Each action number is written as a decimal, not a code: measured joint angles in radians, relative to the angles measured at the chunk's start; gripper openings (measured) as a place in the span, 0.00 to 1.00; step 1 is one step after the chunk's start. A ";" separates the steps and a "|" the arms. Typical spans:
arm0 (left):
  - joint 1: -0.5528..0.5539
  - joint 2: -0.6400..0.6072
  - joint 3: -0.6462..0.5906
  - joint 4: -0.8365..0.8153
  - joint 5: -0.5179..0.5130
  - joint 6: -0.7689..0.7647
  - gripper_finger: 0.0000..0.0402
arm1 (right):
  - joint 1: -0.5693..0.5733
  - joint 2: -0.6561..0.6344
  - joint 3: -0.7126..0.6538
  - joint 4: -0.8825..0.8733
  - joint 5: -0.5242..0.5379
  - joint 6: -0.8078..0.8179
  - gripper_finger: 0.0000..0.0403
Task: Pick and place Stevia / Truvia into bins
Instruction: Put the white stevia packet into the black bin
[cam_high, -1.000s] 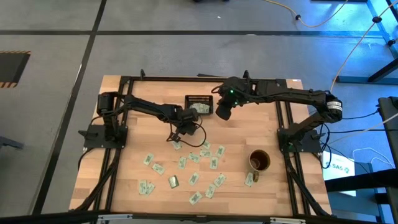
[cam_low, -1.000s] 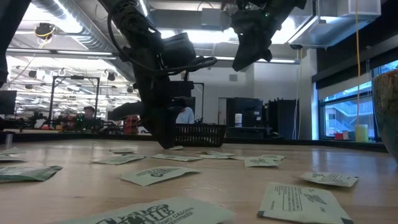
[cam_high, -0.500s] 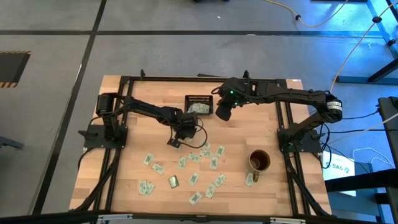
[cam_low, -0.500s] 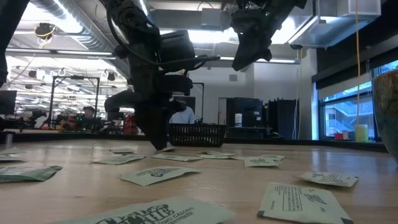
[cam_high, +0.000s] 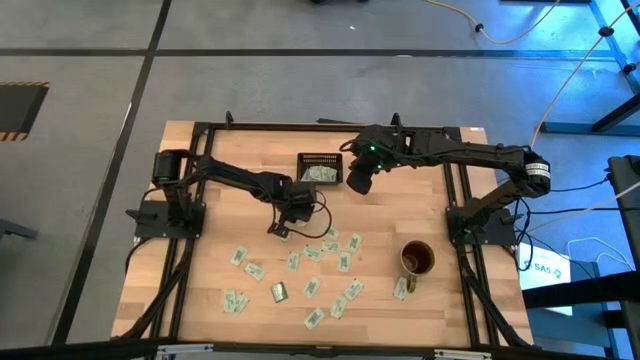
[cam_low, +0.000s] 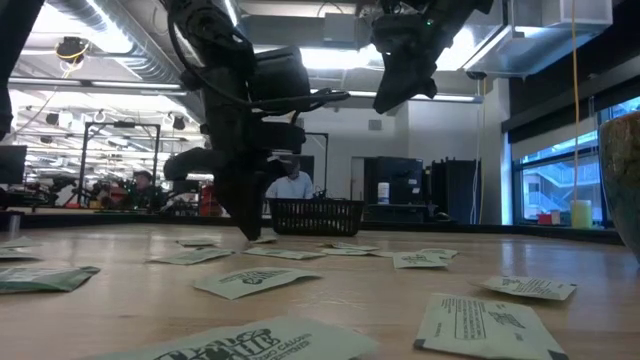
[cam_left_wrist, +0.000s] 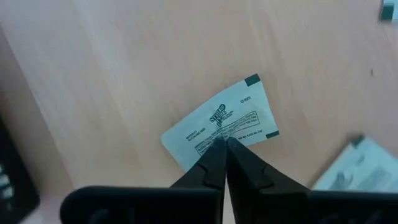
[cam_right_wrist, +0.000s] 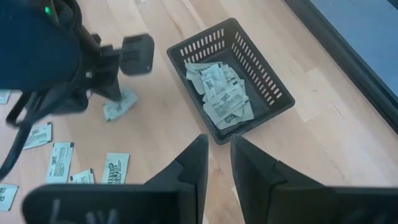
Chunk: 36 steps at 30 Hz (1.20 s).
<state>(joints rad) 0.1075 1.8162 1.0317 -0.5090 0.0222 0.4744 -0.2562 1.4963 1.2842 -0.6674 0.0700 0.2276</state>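
Many pale green and white Stevia packets (cam_high: 320, 270) lie scattered flat on the wooden table. My left gripper (cam_left_wrist: 225, 146) points down at one packet (cam_left_wrist: 217, 121) left of the heap and is shut on it; the same packet (cam_right_wrist: 119, 106) shows in the right wrist view. The black slatted bin (cam_high: 318, 168) stands at the far middle of the table with several packets (cam_right_wrist: 221, 93) in it. My right gripper (cam_right_wrist: 217, 162) hangs high beside and above the bin (cam_right_wrist: 273, 87), open, with nothing between its fingers. My left gripper pinches the packet between its two fingertips (cam_left_wrist: 214, 158) at the middle of one long edge (cam_left_wrist: 219, 138). The fingers come from above, pointing steeply down. The packet lies flat at the table top; whether it is lifted I cannot tell.
A round brownish mug (cam_high: 417, 258) stands at the right, with a packet (cam_high: 400, 289) beside it. Black arm frames run along the left and right edges of the table. Bare wood lies between the held packet and the bin.
My left gripper has shut its fingers on the packet under it and has rolled a little about its own pointing line, staying over nearly the same spot.
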 joint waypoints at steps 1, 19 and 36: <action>0.004 -0.012 -0.003 -0.013 -0.003 0.000 0.01 | 0.000 0.000 0.000 0.000 0.000 0.000 0.18; 0.251 -0.230 0.002 0.172 -0.081 -0.456 0.01 | 0.000 0.000 0.000 0.015 0.000 0.005 0.18; 0.291 -0.099 0.004 0.252 -0.058 -0.491 0.01 | 0.000 0.000 0.000 0.022 -0.001 0.026 0.18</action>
<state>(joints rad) 0.3989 1.7173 1.0355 -0.2575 -0.0357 -0.0162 -0.2562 1.4963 1.2842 -0.6457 0.0689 0.2535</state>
